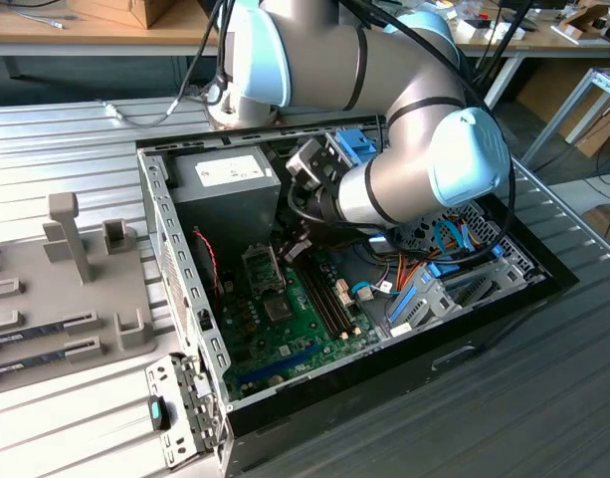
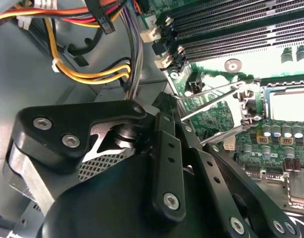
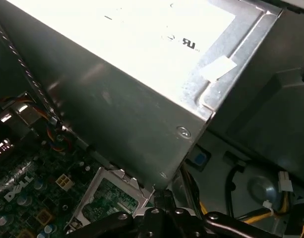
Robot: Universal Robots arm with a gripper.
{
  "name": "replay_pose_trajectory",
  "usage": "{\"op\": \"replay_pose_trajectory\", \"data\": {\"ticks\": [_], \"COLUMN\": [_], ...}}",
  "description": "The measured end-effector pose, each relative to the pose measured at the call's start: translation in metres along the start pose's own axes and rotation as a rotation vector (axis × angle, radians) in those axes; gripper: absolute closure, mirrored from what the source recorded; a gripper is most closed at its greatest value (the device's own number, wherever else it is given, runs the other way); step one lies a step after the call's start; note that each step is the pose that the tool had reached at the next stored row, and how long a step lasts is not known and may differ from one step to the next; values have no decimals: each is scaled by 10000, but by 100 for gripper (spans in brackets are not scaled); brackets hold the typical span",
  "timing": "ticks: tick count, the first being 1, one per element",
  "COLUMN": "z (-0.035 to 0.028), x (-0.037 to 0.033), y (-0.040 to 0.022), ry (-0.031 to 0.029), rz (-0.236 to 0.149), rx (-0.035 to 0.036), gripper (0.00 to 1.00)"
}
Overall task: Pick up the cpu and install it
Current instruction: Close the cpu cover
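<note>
I have the arm reaching down into the open black desktop computer case [image 1: 504,299], which lies on its side on the ribbed grey metal tabletop [image 1: 76,139]. In the exterior view the black gripper [image 1: 293,247] hangs low over the green motherboard [image 1: 305,329], just beside the grey metal power-supply box [image 1: 225,184] and close above the square metal processor socket [image 1: 263,267]. The fingers are pressed together, but from these pictures I cannot tell whether they are pinching anything.

In the second wrist view the socket's thin wire lever [image 2: 216,94] stands lifted off the board. Inside the socket frame there is a pale, flat silvery square washed out by glare, which I take to be the cpu [image 2: 285,106] lying in the socket, though I cannot be sure of it. The long black memory slots [image 2: 241,29] run just beyond it, and a bundle of yellow, orange and purple wires [image 2: 107,69] hangs near the gripper's body.

In the first wrist view the power-supply box fills the upper part, with the socket frame right under its lower corner.

On the exterior view's left, right beside the case, a grey moulded parts tray [image 1: 76,289] sits on the tabletop.
</note>
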State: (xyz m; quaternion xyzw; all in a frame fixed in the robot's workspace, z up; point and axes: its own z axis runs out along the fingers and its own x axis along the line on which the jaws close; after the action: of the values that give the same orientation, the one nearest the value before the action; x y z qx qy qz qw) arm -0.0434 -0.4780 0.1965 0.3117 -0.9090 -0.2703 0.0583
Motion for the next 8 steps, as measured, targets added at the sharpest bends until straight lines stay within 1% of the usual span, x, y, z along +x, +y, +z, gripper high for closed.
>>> {"op": "replay_pose_trajectory", "data": {"ticks": [1,2,3,4,5,6,8], "z": [-8,-12,-20,-32,-45,-53,-69], "x": [9,15,24,38,53,65,85], "y": [-10,-16,-25,-40,-56,-69,-91], "ry": [-52,-87,-143,-212,-252,-276,-305], "rz": [-26,-44,-74,-109,-129,-141,-156], "rx": [-79,-131,-215,-318,-378,-413,-456], "gripper": [89,89,89,89,89,89,89]}}
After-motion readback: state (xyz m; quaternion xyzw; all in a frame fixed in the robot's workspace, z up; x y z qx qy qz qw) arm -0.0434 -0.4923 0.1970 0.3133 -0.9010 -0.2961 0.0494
